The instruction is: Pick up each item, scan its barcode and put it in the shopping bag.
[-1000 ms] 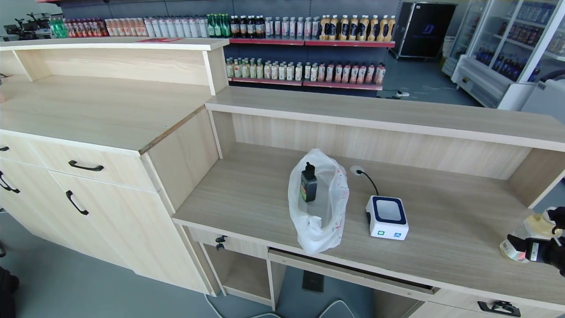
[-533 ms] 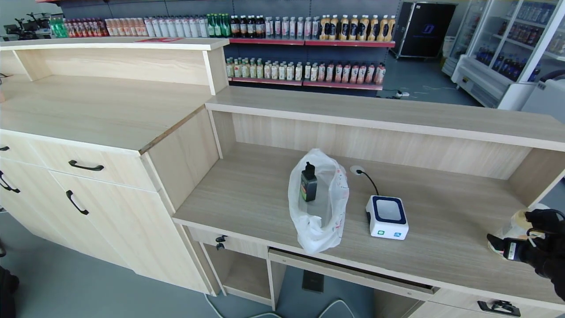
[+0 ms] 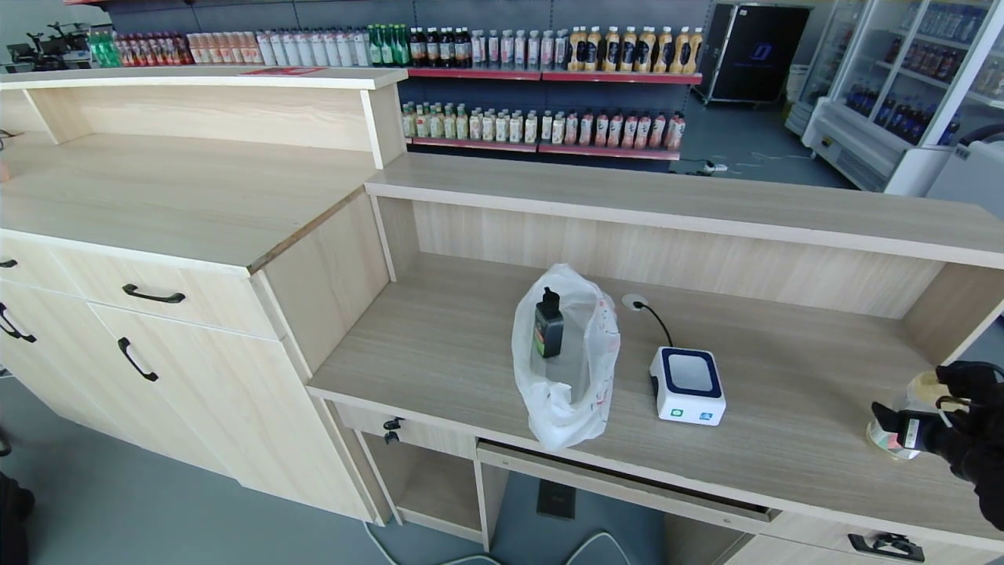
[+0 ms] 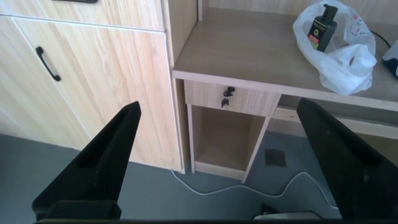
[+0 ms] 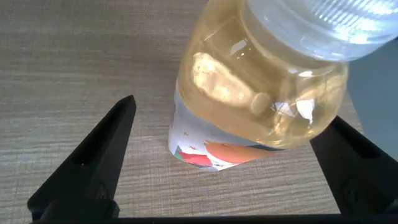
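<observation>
though half hidden behind the spread right pincer (image 5: 231, 118), a jar (image 3: 888, 441) of pale liquid; left pincer (image 4: 219, 106) likewise spread

We show the light wooden bench (image 3: 784, 377): white shopping bag (image 3: 566, 392), scanner (image 3: 688, 386) just beside it, jar (image 3: 890, 438) at its right end.

Light wood counter (image 3: 792, 369) is seen under the right fingers (image 5: 93, 168), grain running across. A raised back ledge (image 3: 674, 200) is set beyond them. A taller cabinet (image 3: 180, 212) with black-handled drawers is placed well to the left of them. Grey floor (image 4: 155, 193) is seen below the left fingers (image 4: 93, 168), and a small locked drawer (image 4: 229, 96) between them. Drink shelves (image 3: 541, 78) are lined along the dark back wall. Glass-door fridges (image 3: 902, 78) are stood far beyond the right fingers.
</observation>
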`<state>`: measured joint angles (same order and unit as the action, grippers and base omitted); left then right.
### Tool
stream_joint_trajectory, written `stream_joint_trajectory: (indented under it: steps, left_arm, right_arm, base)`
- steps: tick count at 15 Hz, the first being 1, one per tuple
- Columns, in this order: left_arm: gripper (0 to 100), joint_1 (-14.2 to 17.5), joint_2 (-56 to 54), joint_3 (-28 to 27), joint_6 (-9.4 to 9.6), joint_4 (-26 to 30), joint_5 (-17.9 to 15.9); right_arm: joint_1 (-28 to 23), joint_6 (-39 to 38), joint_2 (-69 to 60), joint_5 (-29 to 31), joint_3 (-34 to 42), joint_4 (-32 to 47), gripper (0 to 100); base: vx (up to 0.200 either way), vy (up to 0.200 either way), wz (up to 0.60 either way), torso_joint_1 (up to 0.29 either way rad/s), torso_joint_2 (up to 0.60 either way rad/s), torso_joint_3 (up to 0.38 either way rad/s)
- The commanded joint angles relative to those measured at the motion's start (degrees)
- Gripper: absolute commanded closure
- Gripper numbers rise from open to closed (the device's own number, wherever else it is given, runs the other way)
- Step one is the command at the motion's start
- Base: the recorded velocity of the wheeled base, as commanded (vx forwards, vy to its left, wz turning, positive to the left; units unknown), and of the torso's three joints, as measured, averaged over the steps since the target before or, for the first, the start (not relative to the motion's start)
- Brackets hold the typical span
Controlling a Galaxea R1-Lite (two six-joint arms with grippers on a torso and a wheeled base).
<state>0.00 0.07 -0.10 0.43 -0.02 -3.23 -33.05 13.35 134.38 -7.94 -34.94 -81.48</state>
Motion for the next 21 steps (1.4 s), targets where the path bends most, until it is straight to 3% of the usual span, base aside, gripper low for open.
stream_joint_trajectory:
  steps: [1, 6, 17, 18, 21]
  left_arm:
    - [0, 0.0, 0.01, 0.01, 0.01, -0.06, -0.02]
    - [0, 0.0, 0.01, 0.01, 0.01, -0.06, -0.02]
    - [0, 0.0, 0.01, 0.01, 0.01, 0.02, -0.02]
    - [0, 0.0, 0.01, 0.01, 0.01, -0.06, -0.02]
    - [0, 0.0, 0.01, 0.01, 0.01, -0.06, -0.02]
  right_arm:
    - [0.18, 0.1, 1.77, 1.26, -2.33, 0.18, 0]
    - [1.23, 0.27, 5.9, 2.57, -8.22, 0.71, 0]
    - [2.9, 0.27, 7.74, 2.57, -12.52, 0.62, 0]
    - [3.08, 0.27, 7.92, 2.49, -13.05, 0.71, 100]
    - [3.43, 0.98, 8.62, 2.49, -14.63, 0.62, 100]
  base:
    - [0.0, 0.0, 0.0, 0.0, 0.0, 0.0]
    - [0.0, 0.0, 0.0, 0.0, 0.0, 0.0]
    - [0.0, 0.0, 0.0, 0.0, 0.0, 0.0]
    - [0.0, 0.0, 0.0, 0.0, 0.0, 0.0]
    - [0.0, 0.0, 0.0, 0.0, 0.0, 0.0]
